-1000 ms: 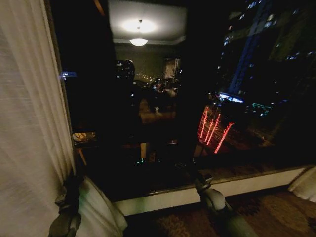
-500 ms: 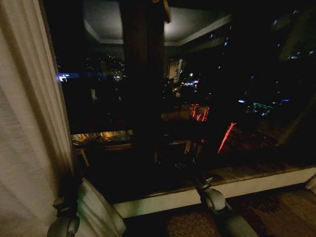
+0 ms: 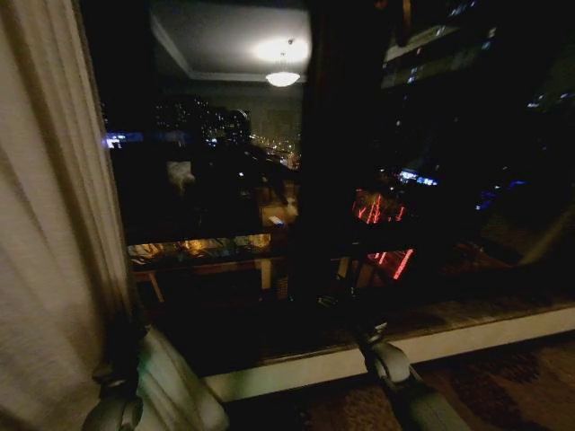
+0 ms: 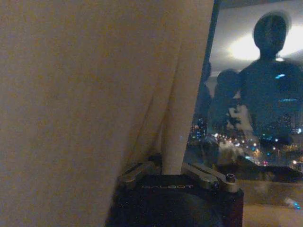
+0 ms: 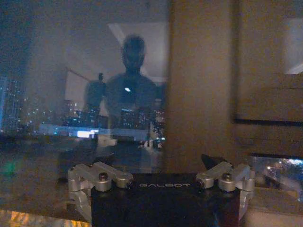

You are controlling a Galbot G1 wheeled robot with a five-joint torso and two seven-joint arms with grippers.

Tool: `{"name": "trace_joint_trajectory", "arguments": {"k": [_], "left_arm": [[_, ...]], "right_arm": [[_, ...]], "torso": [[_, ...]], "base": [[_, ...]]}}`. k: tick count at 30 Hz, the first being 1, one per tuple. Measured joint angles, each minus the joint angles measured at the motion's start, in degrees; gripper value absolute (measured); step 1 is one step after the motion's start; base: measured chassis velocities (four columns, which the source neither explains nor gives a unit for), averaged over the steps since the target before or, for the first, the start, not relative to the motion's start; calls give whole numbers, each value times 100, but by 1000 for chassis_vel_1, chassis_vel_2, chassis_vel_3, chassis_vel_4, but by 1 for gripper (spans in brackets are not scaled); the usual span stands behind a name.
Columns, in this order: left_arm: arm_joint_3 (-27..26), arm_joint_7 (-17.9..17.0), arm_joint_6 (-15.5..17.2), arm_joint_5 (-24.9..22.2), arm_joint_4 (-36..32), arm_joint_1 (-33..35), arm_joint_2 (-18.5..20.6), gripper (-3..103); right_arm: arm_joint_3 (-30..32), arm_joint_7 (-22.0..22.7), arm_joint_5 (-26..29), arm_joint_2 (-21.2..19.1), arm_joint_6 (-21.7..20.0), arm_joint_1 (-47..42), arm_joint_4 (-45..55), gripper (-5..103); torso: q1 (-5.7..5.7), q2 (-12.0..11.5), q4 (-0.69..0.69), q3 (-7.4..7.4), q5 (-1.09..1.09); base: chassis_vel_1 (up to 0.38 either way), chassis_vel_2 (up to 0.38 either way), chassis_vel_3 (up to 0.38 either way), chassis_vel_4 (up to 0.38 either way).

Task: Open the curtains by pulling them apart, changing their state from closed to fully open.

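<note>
Window [image 3: 359, 180]: dark night glass, uncovered across the centre and right of the head view, white sill [image 3: 431, 346] below. Curtains [image 3: 54, 233]: one sheer cream panel gathered at the robot's far left, pleats hanging top to floor, its inner edge directly above the left gripper [image 4: 173, 172]; the left arm is by far the nearer. Left gripper: partway up the panel's inner edge, jaws closed around a fold of the fabric; right gripper [image 5: 161, 182]: raised before bare glass, well apart from the cloth, jaws spread with nothing between.
</note>
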Motion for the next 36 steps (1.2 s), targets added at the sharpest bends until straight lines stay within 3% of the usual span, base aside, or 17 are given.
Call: {"name": "trace_joint_trajectory", "arguments": {"k": [9, 16, 24, 36], "left_arm": [[-14, -15, -64, 103, 45, 20, -74, 1], [-1, -27, -56, 160, 106, 13, -85, 1], [-69, -41, -69, 161, 187, -21, -78, 1], [-151, -43, -145, 165, 273, -15, -93, 1]], "right_arm": [[-1, -1, 0, 2, 0, 0, 1, 100], [0, 0, 0, 0, 0, 0, 1, 100], [2, 2, 0, -2, 0, 0, 0, 100], [0, 1, 0, 0, 0, 0, 0, 100]], "torso": [[-2, 1, 2, -1, -2], [-1, 0, -1, 1, 7], [1, -1, -2, 1, -1], [-2, 1, 0, -1, 2]], "base": [[261, 217, -257, -234], [14, 12, -5, -10], [13, -20, 2, 8], [234, 92, -244, -89]]}}
